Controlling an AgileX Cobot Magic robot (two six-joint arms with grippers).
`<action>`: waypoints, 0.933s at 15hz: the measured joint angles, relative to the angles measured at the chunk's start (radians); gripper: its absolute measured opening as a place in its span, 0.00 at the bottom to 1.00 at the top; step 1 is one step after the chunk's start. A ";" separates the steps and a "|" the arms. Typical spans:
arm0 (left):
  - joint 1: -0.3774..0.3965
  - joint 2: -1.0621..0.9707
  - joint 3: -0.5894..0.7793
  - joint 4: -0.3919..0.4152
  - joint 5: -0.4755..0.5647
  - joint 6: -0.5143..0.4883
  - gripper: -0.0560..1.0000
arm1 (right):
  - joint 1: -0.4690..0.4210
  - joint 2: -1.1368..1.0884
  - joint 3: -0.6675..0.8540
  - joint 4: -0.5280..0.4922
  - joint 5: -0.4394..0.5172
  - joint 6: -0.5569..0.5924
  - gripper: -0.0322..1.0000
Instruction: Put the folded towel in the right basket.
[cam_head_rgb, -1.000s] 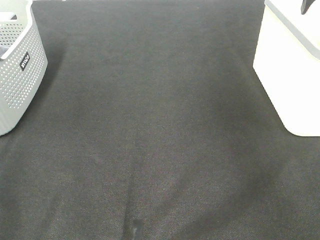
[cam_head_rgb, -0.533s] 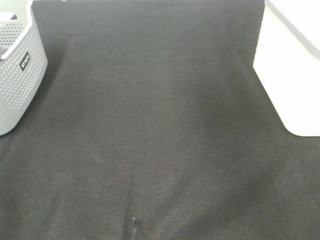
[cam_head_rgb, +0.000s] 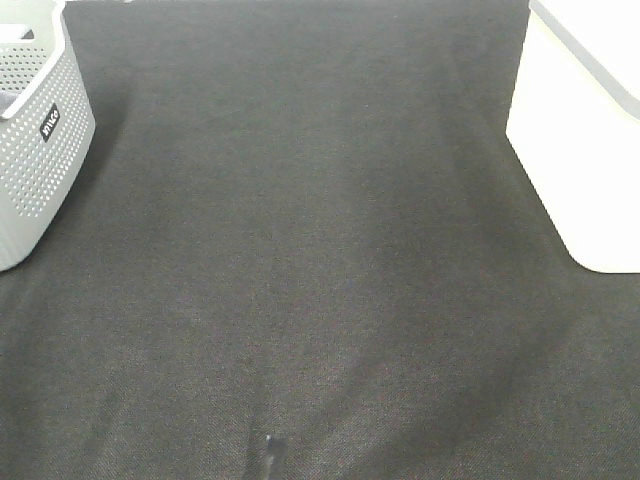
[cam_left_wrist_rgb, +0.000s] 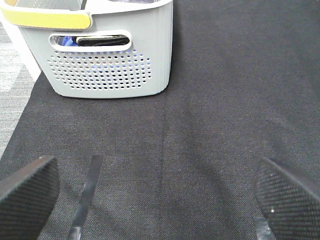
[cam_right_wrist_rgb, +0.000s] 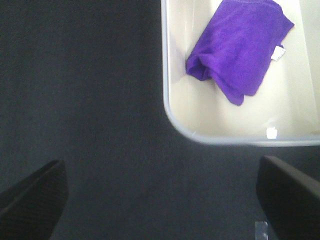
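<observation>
The folded purple towel (cam_right_wrist_rgb: 240, 47) lies inside the white right basket (cam_right_wrist_rgb: 172, 117), seen from above in the right wrist view. That basket also stands at the right edge of the exterior view (cam_head_rgb: 575, 140). My right gripper (cam_right_wrist_rgb: 162, 200) is open and empty, high over the dark mat just outside the basket's corner. My left gripper (cam_left_wrist_rgb: 160, 192) is open and empty, low over the mat, facing the grey perforated left basket (cam_left_wrist_rgb: 107, 65). Neither gripper shows in the exterior view.
The grey perforated basket (cam_head_rgb: 35, 140) with a yellow-trimmed rim stands at the left edge and holds dark and blue items. A dark fabric mat (cam_head_rgb: 310, 250) covers the table. Grey floor (cam_left_wrist_rgb: 12, 65) shows past the mat's edge by the left basket.
A dark piece of the right arm seen over the white basket a second ago has left the exterior view. Nothing else has moved.
</observation>
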 joint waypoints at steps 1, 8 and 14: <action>0.000 0.000 0.000 0.000 0.000 0.000 0.99 | 0.000 -0.124 0.122 0.013 -0.039 -0.029 0.97; 0.000 0.000 0.000 0.000 0.000 0.000 0.99 | 0.000 -0.823 0.598 0.076 -0.082 -0.093 0.97; 0.000 0.000 0.000 0.000 0.000 0.000 0.99 | 0.045 -1.147 0.842 0.059 -0.050 -0.090 0.97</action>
